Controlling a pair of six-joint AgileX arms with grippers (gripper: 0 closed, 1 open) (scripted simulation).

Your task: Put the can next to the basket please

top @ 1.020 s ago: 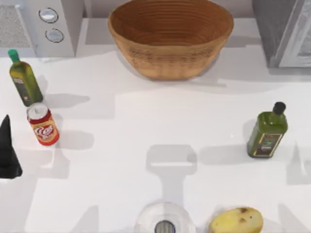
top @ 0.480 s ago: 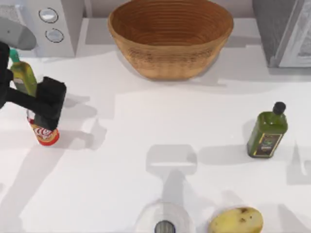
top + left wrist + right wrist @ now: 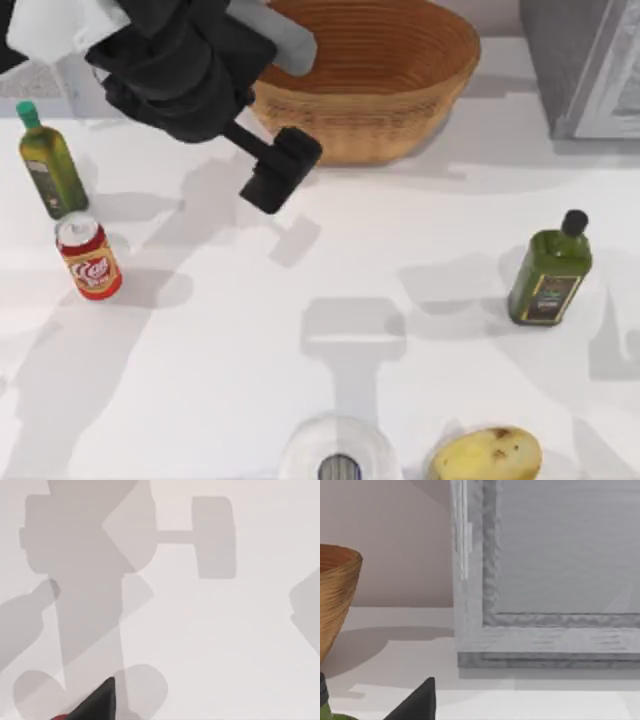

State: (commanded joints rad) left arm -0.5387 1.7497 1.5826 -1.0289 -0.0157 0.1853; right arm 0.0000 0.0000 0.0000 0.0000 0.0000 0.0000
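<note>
Nothing is done yet: the can (image 3: 88,260) stands untouched at the bench's (image 3: 330,270) left side, well apart from the far basket (image 3: 380,90). The left hand (image 3: 280,170) hovers near the basket, its fingers' state unclear; grasping and carrying remain.

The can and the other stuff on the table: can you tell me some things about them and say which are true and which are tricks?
1. The can stands upright on the table's left side. True.
2. The can is inside the basket. False: it stands on the table, far from the basket.
3. A green bottle stands just behind the can. True.
4. The left arm is holding the can. False: the arm hangs near the basket, apart from the can.
5. A potato lies at the table's front edge. True.
6. Both bottles have green caps. False: the right bottle has a black cap.
</note>
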